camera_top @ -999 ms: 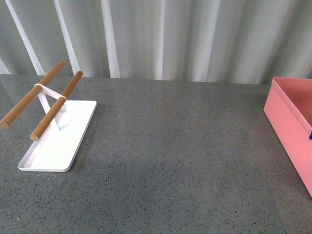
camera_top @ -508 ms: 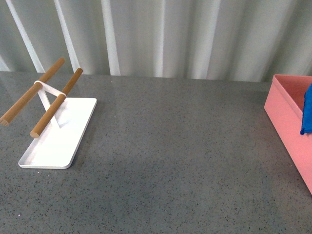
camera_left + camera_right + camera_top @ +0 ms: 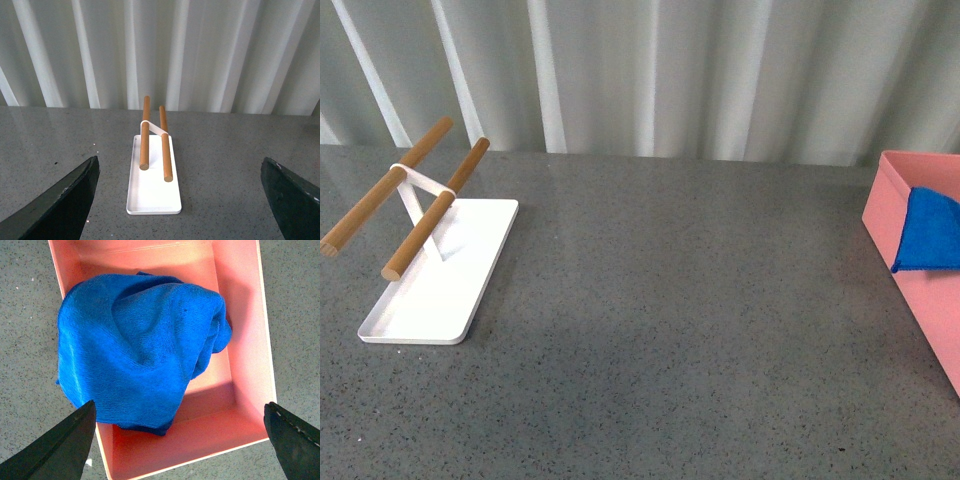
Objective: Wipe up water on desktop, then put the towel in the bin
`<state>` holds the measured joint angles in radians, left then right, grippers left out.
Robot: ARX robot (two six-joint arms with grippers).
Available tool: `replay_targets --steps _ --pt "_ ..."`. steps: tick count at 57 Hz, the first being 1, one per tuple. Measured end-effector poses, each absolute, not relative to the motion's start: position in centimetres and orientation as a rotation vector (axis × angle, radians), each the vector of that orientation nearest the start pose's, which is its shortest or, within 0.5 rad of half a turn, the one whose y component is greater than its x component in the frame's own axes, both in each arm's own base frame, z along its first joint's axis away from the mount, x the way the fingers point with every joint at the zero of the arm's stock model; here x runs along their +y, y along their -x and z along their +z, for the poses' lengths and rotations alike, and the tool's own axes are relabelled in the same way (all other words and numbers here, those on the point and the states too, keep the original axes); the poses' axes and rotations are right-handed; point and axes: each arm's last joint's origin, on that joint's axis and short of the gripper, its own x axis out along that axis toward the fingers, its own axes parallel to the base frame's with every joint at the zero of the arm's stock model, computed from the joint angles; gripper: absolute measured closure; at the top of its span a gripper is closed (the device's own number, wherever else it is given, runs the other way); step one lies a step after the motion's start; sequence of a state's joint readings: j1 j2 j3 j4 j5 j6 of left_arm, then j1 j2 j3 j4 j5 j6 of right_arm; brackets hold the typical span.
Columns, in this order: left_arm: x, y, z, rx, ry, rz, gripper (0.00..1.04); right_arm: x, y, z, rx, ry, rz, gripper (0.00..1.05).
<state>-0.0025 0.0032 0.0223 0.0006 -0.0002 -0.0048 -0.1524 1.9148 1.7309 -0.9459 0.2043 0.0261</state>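
Observation:
The blue towel lies crumpled inside the salmon-pink bin, one edge draped over a bin wall. In the front view the towel shows in the bin at the far right of the dark grey desktop. My right gripper hangs above the bin, open and empty, apart from the towel. My left gripper is open and empty above the desktop, facing the white tray. Neither gripper shows in the front view.
A flat white tray with two wooden bars stands at the left of the desktop; it also shows in the left wrist view. A white corrugated wall runs behind the desktop.
The blue towel has come down into the bin: one second ago only a sliver showed at the right edge, now a broad piece lies in the bin.

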Motion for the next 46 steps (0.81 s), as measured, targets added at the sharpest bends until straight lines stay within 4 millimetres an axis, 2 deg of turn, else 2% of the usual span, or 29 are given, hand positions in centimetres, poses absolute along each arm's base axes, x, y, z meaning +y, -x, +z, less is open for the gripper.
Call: replay_targets --steps 14,16,19,21,27,32,36,44,46 --pt "0.0 -9.6 17.1 -0.020 0.005 -0.002 0.07 -6.7 -39.6 27.9 1.131 0.006 -0.333 0.07" --pt "0.0 -9.6 17.1 -0.020 0.005 -0.002 0.07 -6.7 -39.7 27.9 1.090 -0.012 -0.309 0.08" --pt "0.0 -9.6 17.1 -0.020 0.005 -0.002 0.07 -6.5 -39.3 27.2 0.899 -0.079 -0.180 0.17" --pt "0.0 -9.6 17.1 -0.020 0.005 0.000 0.07 -6.0 -38.3 26.3 0.754 -0.108 -0.077 0.24" --pt "0.0 -9.6 17.1 -0.020 0.005 -0.002 0.07 -4.8 -35.1 24.6 0.402 -0.063 -0.011 0.41" --pt "0.0 -9.6 17.1 -0.020 0.005 -0.002 0.07 -3.7 -32.2 24.3 0.060 -0.010 -0.001 0.59" --pt "0.0 -9.6 17.1 -0.020 0.005 -0.002 0.07 -2.8 -29.3 23.5 -0.022 0.003 0.006 0.77" --pt "0.0 -9.6 17.1 -0.021 0.005 -0.002 0.07 -2.0 -25.9 21.2 0.005 0.006 0.002 1.02" --pt "0.0 -9.6 17.1 -0.021 0.005 -0.002 0.07 -1.8 -25.0 20.6 0.015 0.005 -0.001 1.01"
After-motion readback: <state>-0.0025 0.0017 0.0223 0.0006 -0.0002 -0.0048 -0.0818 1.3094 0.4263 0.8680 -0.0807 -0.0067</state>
